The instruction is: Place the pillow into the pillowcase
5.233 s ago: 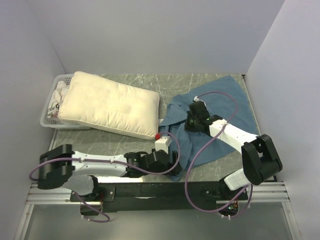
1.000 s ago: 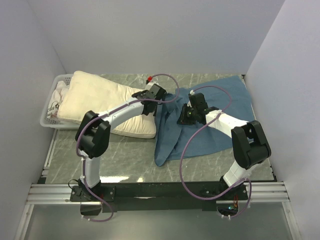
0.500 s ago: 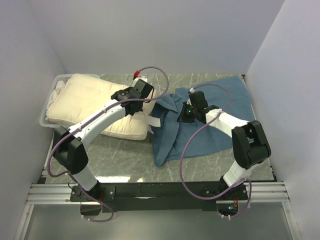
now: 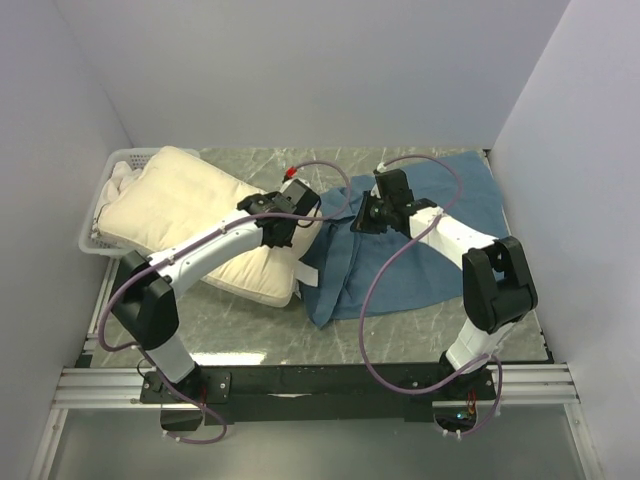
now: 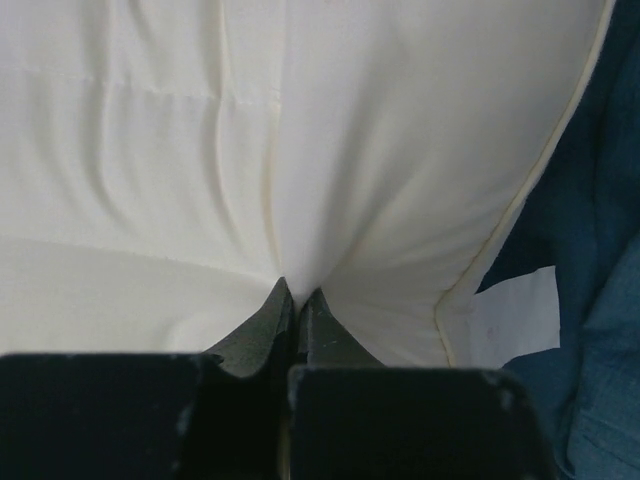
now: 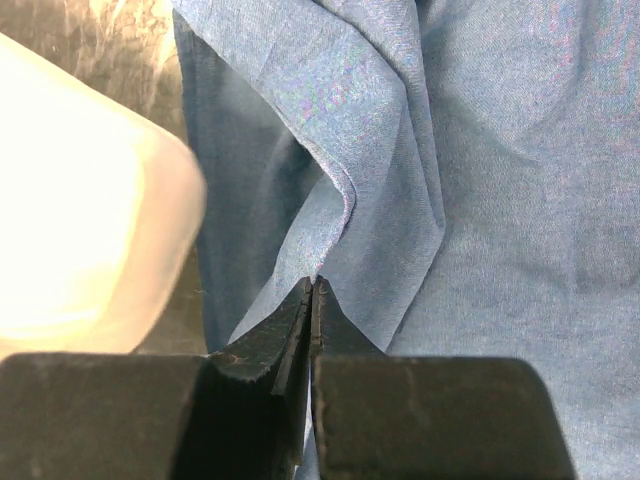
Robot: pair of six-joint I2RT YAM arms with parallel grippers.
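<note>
1. The basket stands at the far left against the side wall. The pillow's left end lies over its rim, so there is little room to move on that side.
2. The pillow has swung in the last half second. Its right end now sits lower and nearer the front, with its corner touching the left edge of the pillowcase.
3. The left gripper is closed on a pinch of the pillow's cover, just inside the piped right-hand seam. Its grip has not changed over the last second.
4. The white tag at that corner hangs loose over the blue cloth.
5. The right gripper was partly open a second ago. It is now clamped on a raised fold at the pillowcase's left edge and has shifted towards the back wall.
6. Judgement: both cloths are now gripped and their edges meet, which sets up the insertion. Whether the held fold is a single layer of the mouth cannot be told.
7. The bare table in front gives open room. The pillowcase's far end runs close to the right wall and the back corner, so there is little room there.
</note>
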